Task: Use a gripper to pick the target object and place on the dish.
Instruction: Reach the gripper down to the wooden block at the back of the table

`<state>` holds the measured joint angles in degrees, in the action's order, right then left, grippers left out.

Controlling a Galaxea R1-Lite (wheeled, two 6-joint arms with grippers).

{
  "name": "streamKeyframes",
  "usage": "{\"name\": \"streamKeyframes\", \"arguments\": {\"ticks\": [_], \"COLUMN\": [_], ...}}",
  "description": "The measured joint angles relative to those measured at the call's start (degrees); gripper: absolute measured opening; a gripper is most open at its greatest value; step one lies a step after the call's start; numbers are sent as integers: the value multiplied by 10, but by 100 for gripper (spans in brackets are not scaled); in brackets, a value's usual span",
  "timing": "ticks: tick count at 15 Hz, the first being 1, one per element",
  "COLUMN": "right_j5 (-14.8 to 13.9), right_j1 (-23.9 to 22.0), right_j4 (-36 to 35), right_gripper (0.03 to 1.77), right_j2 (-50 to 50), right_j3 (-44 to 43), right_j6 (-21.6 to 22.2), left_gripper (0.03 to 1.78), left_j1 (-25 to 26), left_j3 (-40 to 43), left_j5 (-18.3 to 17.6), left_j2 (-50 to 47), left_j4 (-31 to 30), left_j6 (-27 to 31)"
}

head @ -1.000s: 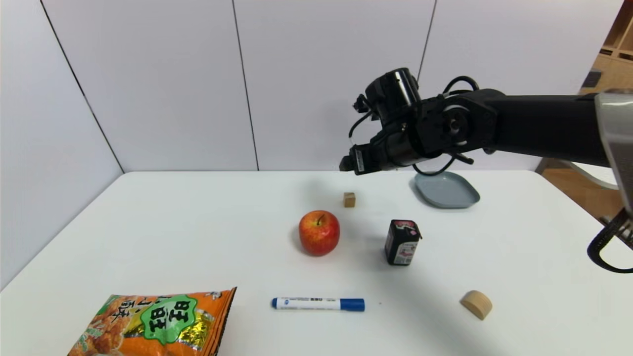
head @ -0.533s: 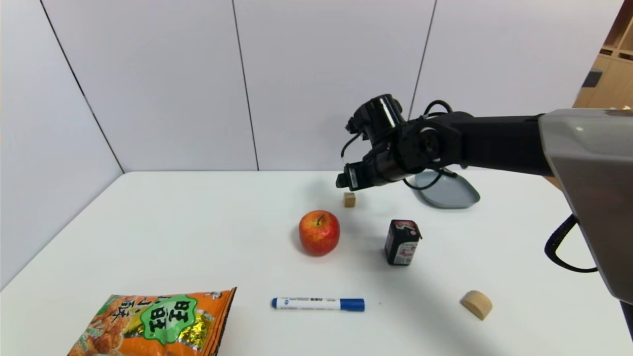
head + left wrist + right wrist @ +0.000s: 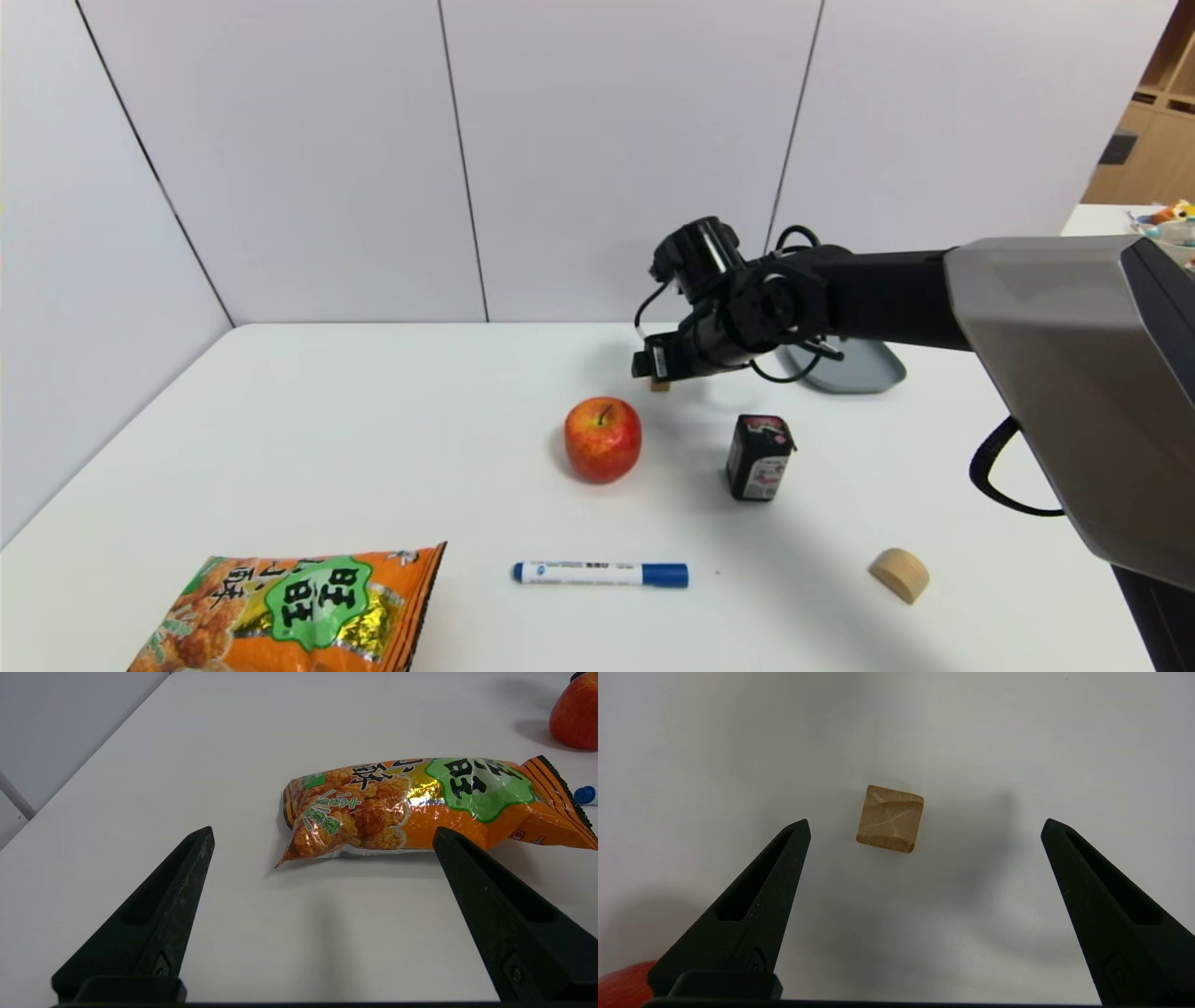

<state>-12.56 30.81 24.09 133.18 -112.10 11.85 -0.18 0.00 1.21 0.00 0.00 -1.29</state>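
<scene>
White table (image 3: 373, 420) set against pale wall panels (image 3: 579, 159) with thin dark seams, wooden shelving at far right. At left, an orange snack bag (image 3: 308, 607), with the left gripper (image 3: 323, 833) parked near it, fingers spread and nothing between. Next, a blue-capped white marker (image 3: 600, 574) lying flat, and a red apple (image 3: 603, 440) beyond. Just behind the apple, a tiny wooden cube (image 3: 890, 819), light brown, squarish, with darker grain bands and a pale branching streak, resting on the table. Over it, the right gripper (image 3: 926, 828), released, fingers wide apart and not touching the cube. Then a black drink box (image 3: 761, 457), upright; a grey-blue dish (image 3: 854, 366) farther back, partly hidden by the right arm; nearer, a half-round tan block (image 3: 899, 574).
</scene>
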Motion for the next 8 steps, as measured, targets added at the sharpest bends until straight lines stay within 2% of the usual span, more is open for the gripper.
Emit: {"name": "streamKeyframes", "arguments": {"ticks": [8], "right_j5": [-2], "right_j1": [-1], "right_j4": [-9], "right_gripper": [171], "right_j2": [4], "right_j3": [-2], "right_j6": [64], "left_gripper": [169], "left_j1": [0], "left_j3": [0], "left_j5": [0], "left_j2": [0], "left_j4": [0], "left_j6": [0]}}
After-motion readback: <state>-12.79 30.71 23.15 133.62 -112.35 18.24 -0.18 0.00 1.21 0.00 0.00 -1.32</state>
